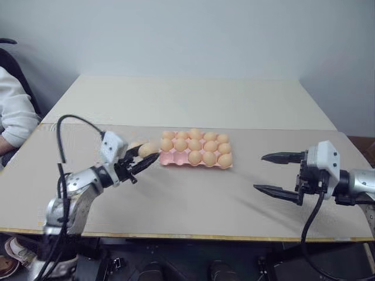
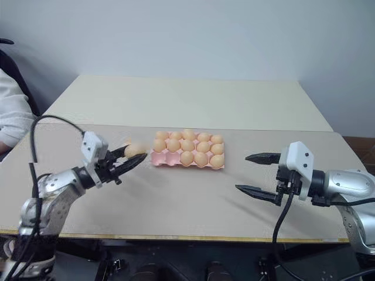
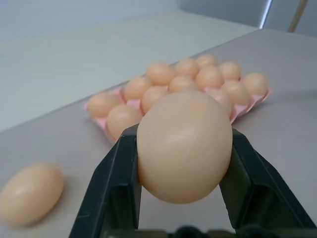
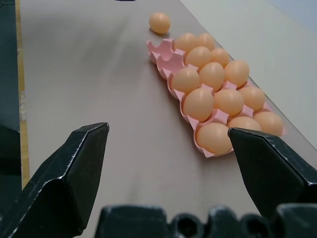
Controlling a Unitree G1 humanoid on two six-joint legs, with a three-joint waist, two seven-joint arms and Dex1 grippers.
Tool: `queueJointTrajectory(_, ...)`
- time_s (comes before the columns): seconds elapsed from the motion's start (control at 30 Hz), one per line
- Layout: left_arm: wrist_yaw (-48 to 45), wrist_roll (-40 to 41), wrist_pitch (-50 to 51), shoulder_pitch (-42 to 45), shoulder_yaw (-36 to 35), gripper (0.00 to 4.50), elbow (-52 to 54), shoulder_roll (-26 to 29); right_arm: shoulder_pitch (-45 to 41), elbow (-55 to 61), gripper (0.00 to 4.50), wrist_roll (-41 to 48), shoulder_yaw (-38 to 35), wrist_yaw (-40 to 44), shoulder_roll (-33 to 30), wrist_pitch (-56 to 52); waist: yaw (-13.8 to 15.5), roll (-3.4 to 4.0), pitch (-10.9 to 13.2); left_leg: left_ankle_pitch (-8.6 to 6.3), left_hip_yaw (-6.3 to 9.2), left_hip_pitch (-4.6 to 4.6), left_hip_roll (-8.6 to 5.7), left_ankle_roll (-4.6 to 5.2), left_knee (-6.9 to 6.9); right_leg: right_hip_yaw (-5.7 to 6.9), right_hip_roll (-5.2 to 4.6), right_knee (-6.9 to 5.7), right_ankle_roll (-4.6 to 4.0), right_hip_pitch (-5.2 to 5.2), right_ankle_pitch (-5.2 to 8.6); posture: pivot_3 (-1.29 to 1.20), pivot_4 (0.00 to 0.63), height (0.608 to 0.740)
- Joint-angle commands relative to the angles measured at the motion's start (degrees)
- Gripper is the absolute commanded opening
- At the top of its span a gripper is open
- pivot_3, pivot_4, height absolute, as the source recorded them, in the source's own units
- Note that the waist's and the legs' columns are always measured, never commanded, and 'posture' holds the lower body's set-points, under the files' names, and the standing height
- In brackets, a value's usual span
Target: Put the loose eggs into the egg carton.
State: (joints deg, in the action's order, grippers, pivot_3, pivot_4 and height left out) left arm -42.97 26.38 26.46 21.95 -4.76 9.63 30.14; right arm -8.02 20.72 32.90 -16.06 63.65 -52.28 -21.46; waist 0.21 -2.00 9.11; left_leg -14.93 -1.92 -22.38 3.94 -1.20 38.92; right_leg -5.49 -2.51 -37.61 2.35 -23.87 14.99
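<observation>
My left gripper (image 1: 147,153) is shut on one of the loose eggs (image 3: 183,146), a light orange-tan oval held just above the table, close to the left end of the egg carton (image 1: 166,158). Another loose egg (image 3: 32,193) lies on the table beside that gripper, a short way off the carton's left end (image 4: 159,22). The carton is a pink tray with several eggs (image 1: 202,149) in its pockets, and bare pockets show at its front left. To the right of the carton, my right gripper (image 1: 261,172) stands open and empty, pointing toward it.
A person's white sleeve (image 1: 14,111) rests at the table's far left edge. A second, paler tabletop (image 1: 193,99) adjoins behind the carton. The table's front edge (image 1: 193,236) runs below both arms, and a black cable (image 1: 73,120) loops over my left arm.
</observation>
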Motion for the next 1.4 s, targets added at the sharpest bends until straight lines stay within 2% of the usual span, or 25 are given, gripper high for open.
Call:
queueJointTrajectory(0.03,1.44,-5.90,-2.51,5.79,6.67,2.06,-5.76,-3.18,-0.70,1.41,4.50,0.86,-0.73,-0.15,-0.05,0.57,0.05,0.00,0.00,0.00,0.00,-0.01,0.00,0.00,0.00,0.00,0.01,0.03,0.00,-0.01,-0.01,0.00,0.150,0.740)
queueJointTrajectory(0.23,3.95,-13.61,-6.60,12.43,11.59,2.06,-17.15,-7.09,1.19,3.11,4.50,1.26,-2.17,-1.00,0.02,0.07,-0.43,-0.01,0.00,0.00,0.02,-0.04,-0.01,0.01,-0.02,-0.03,0.02,0.03,0.01,-0.04,-0.01,0.00,0.150,0.740)
queueJointTrajectory(0.27,4.04,-14.04,-6.95,12.86,11.67,2.53,-18.12,-7.34,1.78,3.59,4.50,1.47,-2.62,-1.19,0.02,-0.08,-0.51,0.00,0.00,0.00,0.02,-0.04,-0.01,0.01,-0.02,-0.03,0.02,0.01,0.01,-0.05,-0.01,0.00,0.150,0.740)
queueJointTrajectory(0.43,2.19,-14.02,-8.01,13.31,10.88,4.05,-19.05,-7.03,4.12,5.20,4.50,1.99,-4.12,-2.06,-0.10,-0.32,-0.81,0.00,0.00,0.00,0.03,-0.07,-0.01,0.01,0.00,-0.03,0.01,0.01,0.02,-0.05,-0.01,0.00,0.150,0.740)
queueJointTrajectory(0.47,1.44,-13.59,-8.77,13.14,10.42,4.34,-18.40,-6.77,4.27,5.35,4.50,2.12,-4.20,-2.26,-0.11,-0.35,-0.84,0.00,0.00,0.00,0.03,-0.06,-0.01,0.01,0.00,-0.03,0.01,0.00,0.02,-0.05,-0.02,0.00,0.150,0.740)
queueJointTrajectory(0.5,0.29,-12.45,-9.04,12.85,9.66,4.45,-17.11,-6.46,4.38,5.44,4.50,2.22,-4.21,-2.41,-0.16,-0.34,-0.86,0.00,0.00,0.00,0.03,-0.06,-0.01,0.01,0.00,-0.03,0.01,0.00,0.02,-0.05,-0.02,0.00,0.150,0.740)
queueJointTrajectory(0.63,-4.17,-7.88,-6.88,10.87,5.96,4.45,-9.73,-2.65,4.51,5.63,4.50,2.64,-4.17,-2.73,-0.31,-0.22,-1.15,0.00,0.00,0.00,0.03,-0.08,0.00,0.01,-0.01,-0.03,0.02,-0.01,0.02,-0.10,-0.02,0.00,0.150,0.740)
queueJointTrajectory(0.73,-7.35,-4.19,-4.64,7.48,0.99,4.45,-5.86,2.97,4.26,5.15,4.50,2.69,-3.98,-2.55,-0.48,0.07,-1.37,0.01,0.00,0.00,0.03,-0.08,0.01,0.01,-0.02,-0.04,0.02,-0.03,0.02,-0.13,-0.01,0.00,0.150,0.740)
queueJointTrajectory(0.87,-13.63,0.83,-3.61,-2.27,-10.05,4.45,-3.33,13.30,3.42,3.93,4.50,2.68,-3.15,-1.47,-0.54,0.71,-1.98,0.01,0.00,0.00,0.01,-0.01,0.04,0.01,-0.05,-0.05,0.02,-0.07,0.02,-0.13,-0.01,0.00,0.150,0.740)
queueJointTrajectory(1.0,-20.48,7.09,-1.84,-12.66,-20.70,4.45,0.10,19.87,1.92,2.37,4.50,2.41,-1.82,0.00,-0.68,1.14,-1.90,-0.01,0.01,0.00,-0.01,-0.05,0.05,0.01,-0.03,-0.01,-0.01,-0.02,0.03,-0.13,0.00,0.00,0.150,0.740)
queueJointTrajectory(1.07,-23.49,10.12,-0.72,-17.27,-25.40,4.45,1.42,21.67,0.79,1.36,4.50,2.20,-1.02,0.87,-0.76,1.42,-1.81,-0.02,0.02,0.00,-0.04,-0.08,0.06,0.01,-0.02,-0.01,-0.02,-0.01,0.03,-0.17,0.00,0.00,0.150,0.740)
queueJointTrajectory(1.17,-24.98,11.15,-0.23,-21.90,-28.87,4.45,2.82,23.17,-1.16,-0.52,4.50,2.12,-0.32,2.51,-0.86,2.05,-1.07,-0.02,0.02,0.00,-0.04,-0.05,0.07,0.01,-0.03,0.01,-0.02,-0.04,0.01,-0.17,0.01,0.00,0.150,0.740)
queueJointTrajectory(1.4,-19.98,11.83,1.51,-28.77,-32.52,4.45,7.92,20.32,-4.28,-2.92,4.50,1.13,2.07,4.19,-0.54,2.31,-1.01,-0.02,0.01,0.00,-0.10,-0.04,0.07,0.01,-0.08,-0.02,-0.02,0.02,-0.01,-0.19,0.02,0.00,0.150,0.740)
